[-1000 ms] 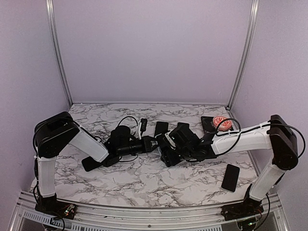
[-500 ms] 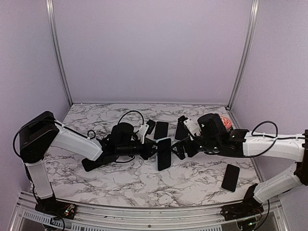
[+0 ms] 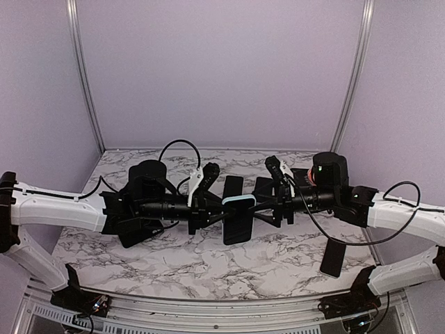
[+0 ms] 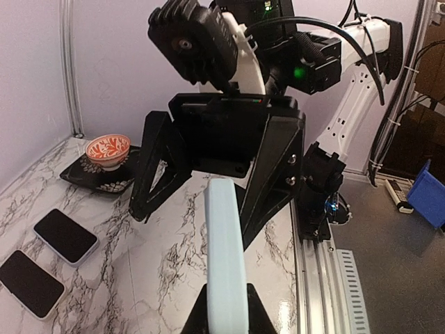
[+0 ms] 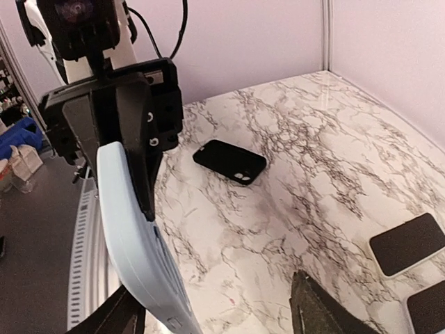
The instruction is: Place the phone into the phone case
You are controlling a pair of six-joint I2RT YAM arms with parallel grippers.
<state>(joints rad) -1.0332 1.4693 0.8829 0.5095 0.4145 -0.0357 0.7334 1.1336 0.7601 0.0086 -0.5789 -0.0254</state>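
A light-blue phone case (image 3: 237, 201) hangs edge-up in mid-air between the two arms. My left gripper (image 3: 224, 207) is shut on one end of it; the left wrist view shows its narrow edge (image 4: 226, 257) rising from my left gripper (image 4: 226, 314). Its black face (image 3: 238, 228) hangs down; I cannot tell whether that is the phone. My right gripper (image 3: 263, 209) faces it, open. In the right wrist view the case (image 5: 135, 236) lies against one finger (image 5: 122, 316) of my right gripper (image 5: 222, 313), far from the other finger.
A black phone case (image 5: 229, 161) lies on the marble under the left arm. Two dark phones (image 4: 66, 235) (image 4: 31, 282) lie near the back, another (image 3: 332, 257) at the front right. A red patterned bowl (image 4: 108, 147) stands on a dark plate.
Both arms have lifted and stretched level, carrying the light-blue case up off the table. The right gripper drew back to the right and now faces the case with its jaws apart.
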